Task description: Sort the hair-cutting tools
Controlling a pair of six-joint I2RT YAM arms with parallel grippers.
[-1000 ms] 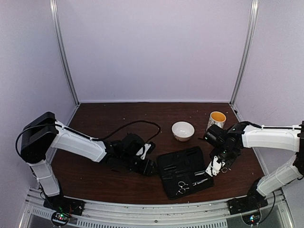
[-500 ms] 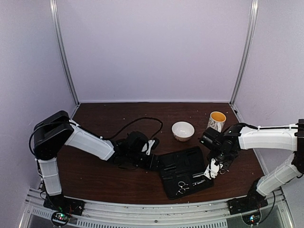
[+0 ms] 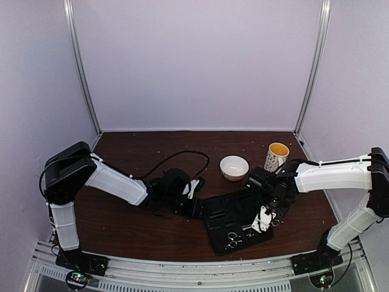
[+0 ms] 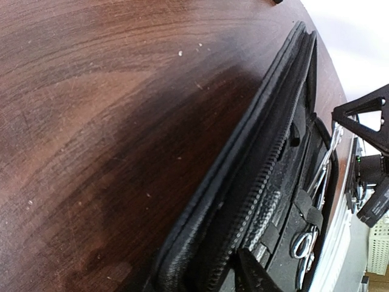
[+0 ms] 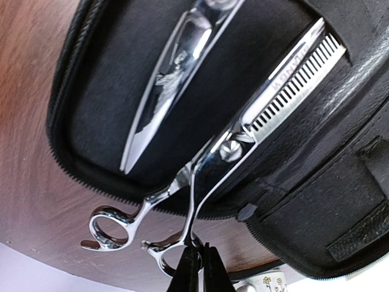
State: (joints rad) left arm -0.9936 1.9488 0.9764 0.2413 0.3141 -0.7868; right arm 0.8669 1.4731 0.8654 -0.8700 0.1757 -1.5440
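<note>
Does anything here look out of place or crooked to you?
One thing does. The toothed scissors lie slantwise across the open black case, with their ring handles sticking out past its zipper edge over the table, where the right gripper pinches them. The plain scissors lie on the case lining.

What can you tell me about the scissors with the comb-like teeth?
The toothed scissors look like shiny silver metal: one blade cut into comb-like teeth, a round pivot screw, slim shanks and two ringed handles. The blades are closed and sit over the open black case, with the rings jutting past its zipped edge above the wooden table. The right end effector, shut, grips one handle ring.
</note>
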